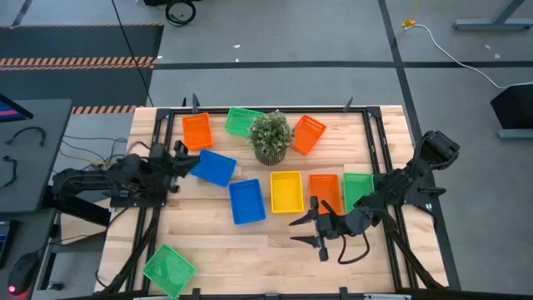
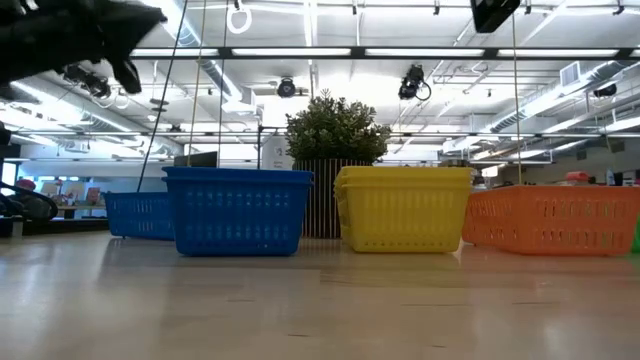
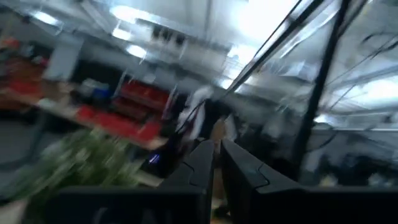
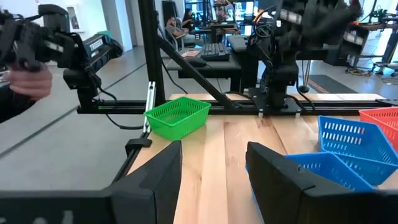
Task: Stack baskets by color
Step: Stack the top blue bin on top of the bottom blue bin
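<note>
Several baskets lie open side up on the wooden table: orange (image 1: 197,130), green (image 1: 243,122) and orange (image 1: 308,133) at the back. Blue (image 1: 215,167), blue (image 1: 246,201), yellow (image 1: 286,191), orange (image 1: 325,192) and green (image 1: 358,190) lie mid-table. Another green one (image 1: 169,269) sits at the near left corner. My left gripper (image 1: 183,156) is shut, empty and raised beside the left blue basket's corner; its fingers (image 3: 205,171) point upward. My right gripper (image 1: 303,231) hovers open near the front edge, pointing toward the table's left, with nothing between its fingers (image 4: 155,180).
A potted plant (image 1: 271,136) stands among the back baskets and shows behind the blue and yellow ones in the low view (image 2: 335,130). Black frame rails (image 1: 383,150) run along the table's sides. Bare wood lies near the front edge (image 1: 250,258).
</note>
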Robot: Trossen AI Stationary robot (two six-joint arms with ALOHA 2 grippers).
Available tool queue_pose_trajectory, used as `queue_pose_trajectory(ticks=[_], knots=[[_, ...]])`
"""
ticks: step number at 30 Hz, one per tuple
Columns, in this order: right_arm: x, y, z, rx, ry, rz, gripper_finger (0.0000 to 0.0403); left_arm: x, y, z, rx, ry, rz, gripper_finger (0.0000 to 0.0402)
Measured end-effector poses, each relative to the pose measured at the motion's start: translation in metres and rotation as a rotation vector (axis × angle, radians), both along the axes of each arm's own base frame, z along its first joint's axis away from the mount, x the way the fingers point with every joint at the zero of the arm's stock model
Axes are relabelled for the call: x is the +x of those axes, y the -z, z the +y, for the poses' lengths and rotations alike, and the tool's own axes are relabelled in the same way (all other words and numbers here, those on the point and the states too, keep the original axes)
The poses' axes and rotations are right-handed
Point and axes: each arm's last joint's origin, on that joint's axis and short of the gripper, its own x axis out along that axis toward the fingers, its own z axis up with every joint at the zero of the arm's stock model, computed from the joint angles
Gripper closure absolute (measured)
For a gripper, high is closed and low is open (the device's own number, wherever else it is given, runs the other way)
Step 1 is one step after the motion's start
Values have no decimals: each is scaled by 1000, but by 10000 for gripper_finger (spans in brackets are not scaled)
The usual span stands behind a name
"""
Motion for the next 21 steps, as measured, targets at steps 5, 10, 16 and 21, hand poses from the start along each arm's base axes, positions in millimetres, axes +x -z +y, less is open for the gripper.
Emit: queue_pose_trajectory(ticks=[5,10,16,21], knots=[[-7,0,8,-8,5,1,220,0,-40,-7,108,75,14,386],[-13,4,14,-27,6,31,220,28,-76,-13,130,-63,365,397],[-21,13,20,-57,44,98,220,69,-92,-21,108,-201,1015,387],[-27,20,21,-66,82,128,220,94,-89,-25,-11,-277,1412,367]])
